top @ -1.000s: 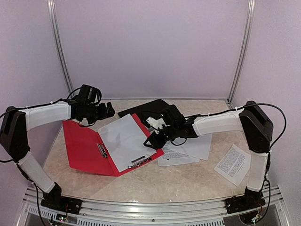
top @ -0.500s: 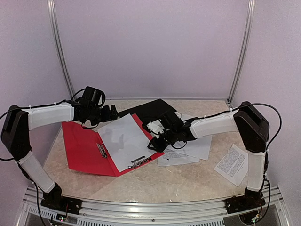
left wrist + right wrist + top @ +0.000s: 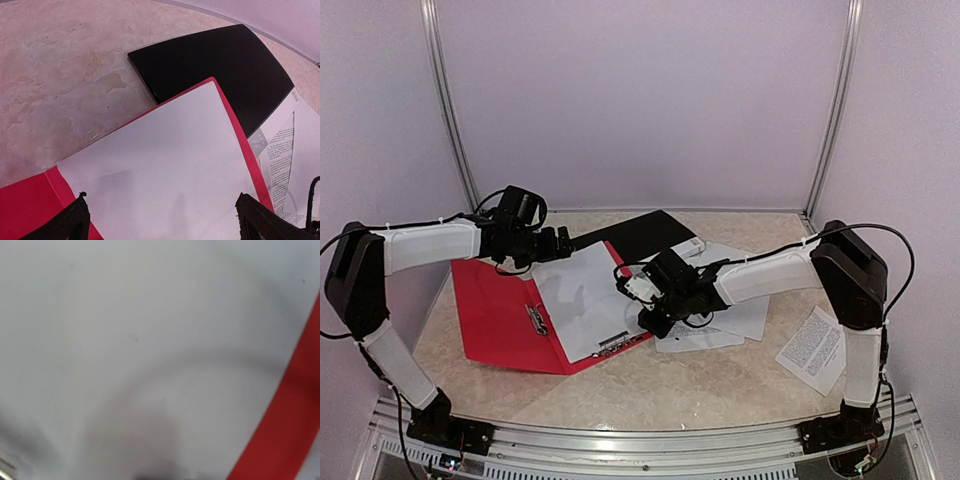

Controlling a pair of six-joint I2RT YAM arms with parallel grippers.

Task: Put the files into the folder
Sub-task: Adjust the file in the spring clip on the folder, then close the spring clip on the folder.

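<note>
Top external view: one white sheet (image 3: 582, 295) lies on the right flap of the open red folder (image 3: 495, 310). More files (image 3: 725, 318) lie loose just right of the folder, and a small printed sheet (image 3: 815, 350) sits well apart, further right.

Risk: the right gripper (image 3: 642, 300) is low at the folder's right edge, over the sheet. A drag could crumple it or pull it off the flap. Jaw width cannot be told; the wrist view gives only blurred paper and a red edge.

Right arm (image 3: 770, 272) is stretched leftward over the loose files and could sweep them.

Left gripper (image 3: 162, 217) is wide and empty over the folder's far edge, near a black board (image 3: 640, 230). Left arm (image 3: 425, 245) is level.
</note>
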